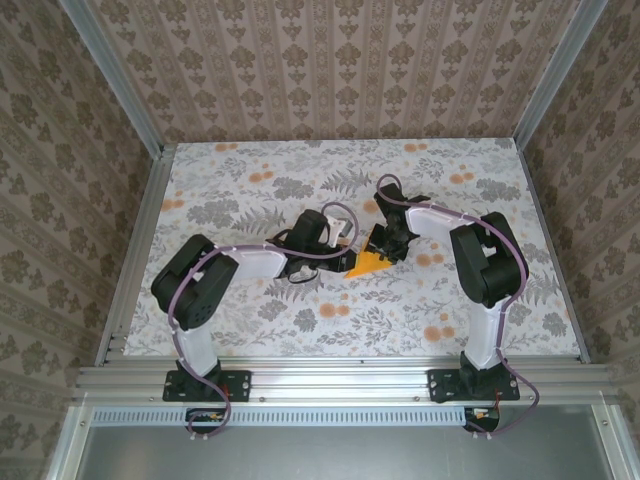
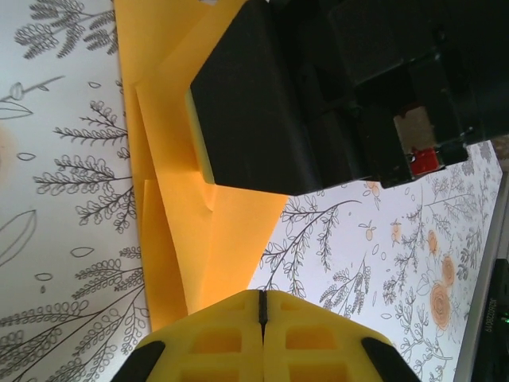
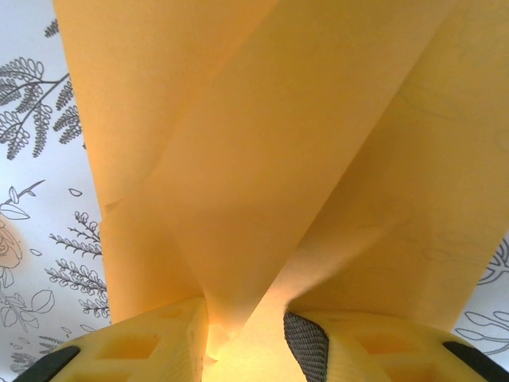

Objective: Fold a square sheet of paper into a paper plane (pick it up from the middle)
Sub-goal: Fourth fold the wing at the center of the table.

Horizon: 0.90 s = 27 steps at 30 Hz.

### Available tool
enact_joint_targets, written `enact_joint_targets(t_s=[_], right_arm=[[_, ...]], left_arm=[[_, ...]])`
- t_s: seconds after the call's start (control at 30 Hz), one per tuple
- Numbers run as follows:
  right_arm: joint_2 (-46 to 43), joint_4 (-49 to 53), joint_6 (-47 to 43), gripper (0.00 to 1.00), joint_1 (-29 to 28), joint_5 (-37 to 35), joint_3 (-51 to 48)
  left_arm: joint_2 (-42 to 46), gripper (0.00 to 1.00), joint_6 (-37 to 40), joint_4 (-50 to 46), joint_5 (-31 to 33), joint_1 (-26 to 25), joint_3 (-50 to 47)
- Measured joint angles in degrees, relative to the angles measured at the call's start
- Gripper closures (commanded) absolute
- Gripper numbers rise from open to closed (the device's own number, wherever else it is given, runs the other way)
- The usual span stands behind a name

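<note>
**Item: sheet of paper (image 1: 368, 264), orange-yellow, partly folded**

**Location:** on the flowered worktop (image 1: 250, 320), a little to the 3 o'clock side of its centre. It lies between the two hands, at 3 o'clock from the left hand (image 1: 340, 256) and about 7 o'clock from the right hand (image 1: 385, 243).

**Progress:** judged part-way.
- Done: the sheet is no longer a flat square. From above it reads as a small wedge, and the left wrist view shows several straight creases and overlapping flaps.
- Left: it is not yet a narrow dart with a centre crease. The final lengthwise folds and the wings appear to remain.

**Appearance:** thin, plain and matte.
- The left wrist view shows layered panels tapering to a point at 6 o'clock, with one small pucker where the creases meet.
- The right wrist view shows it raised in broad, tent-like folds that gather downward.

**Right hand:** part open around the paper, whose folds funnel into the gap between the yellow pads.

**Left hand:** pads pressed together with only a seam between them. The paper's point runs up to them, but I cannot tell whether any edge is caught.
</note>
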<state>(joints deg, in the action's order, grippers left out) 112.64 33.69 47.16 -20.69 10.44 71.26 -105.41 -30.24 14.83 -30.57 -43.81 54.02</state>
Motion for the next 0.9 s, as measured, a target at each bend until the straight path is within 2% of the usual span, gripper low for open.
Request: enact_joint_targets(t_s=[0.33, 0.9], right_arm=[[0.02, 0.04, 0.00, 0.59, 0.00, 0.00, 0.00], [0.04, 0.09, 0.00, 0.59, 0.00, -0.02, 0.00]], left_arm=[[-3.34, 0.94, 0.96, -2.97, -3.37, -0.74, 1.77], [-4.50, 0.96, 1.97, -6.27, -1.29, 0.04, 1.79]])
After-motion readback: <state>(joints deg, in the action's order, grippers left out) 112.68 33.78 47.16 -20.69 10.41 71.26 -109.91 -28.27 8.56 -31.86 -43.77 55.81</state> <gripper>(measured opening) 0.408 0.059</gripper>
